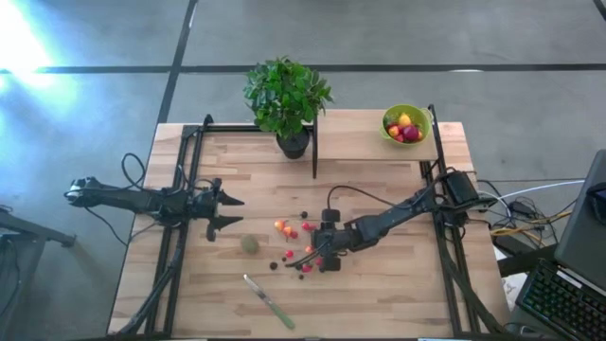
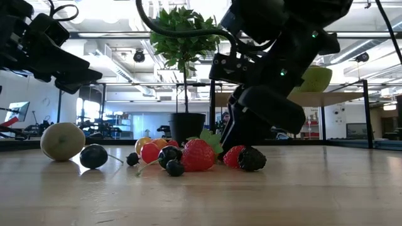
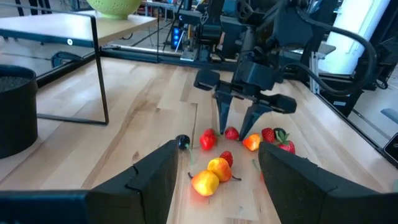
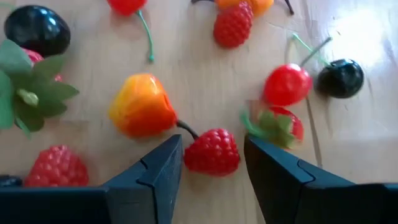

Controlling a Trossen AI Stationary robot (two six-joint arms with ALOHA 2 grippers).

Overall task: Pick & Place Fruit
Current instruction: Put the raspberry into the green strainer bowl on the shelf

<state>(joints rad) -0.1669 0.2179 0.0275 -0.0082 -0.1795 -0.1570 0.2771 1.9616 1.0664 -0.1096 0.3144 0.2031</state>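
Right jaws: we see them parted, a red raspberry (image 4: 212, 152) lying in the gap between the two fingers, not yet pinched.
Right gripper (image 1: 322, 254): we place it low over the fruit cluster at mid-table, fingertips pointing down at the board; in the left wrist view (image 3: 239, 127) its fingers straddle the same berry.
Left jaws: we see them spread wide, holding nothing.
Left gripper (image 1: 227, 210): we find it raised above the table's left part, pointing toward the cluster, well apart from it.
Fruit, cluster: we count red and orange berries (image 1: 284, 228) and dark berries (image 1: 304, 214) scattered near the table's middle; an orange berry (image 4: 142, 105) lies just beside the raspberry, a strawberry (image 2: 198, 155) stands nearest the low camera.
Fruit, green ball (image 1: 249, 243): we note it lying alone to the left of the cluster, between the cluster and the left gripper.
Bowl (image 1: 420, 121): lime-green, on the raised shelf at the far right corner, close to the table edge, already holding a yellow piece and red ones.
Plant (image 1: 286, 95): potted, at the far edge, mid-table.
Knife (image 1: 269, 301): green-handled, lying near the near edge.
Open room: we see bare wooden table (image 1: 398, 284) to the near right of the cluster and along the near left.
Frame rails (image 1: 445, 246): dark bars run down both table sides.
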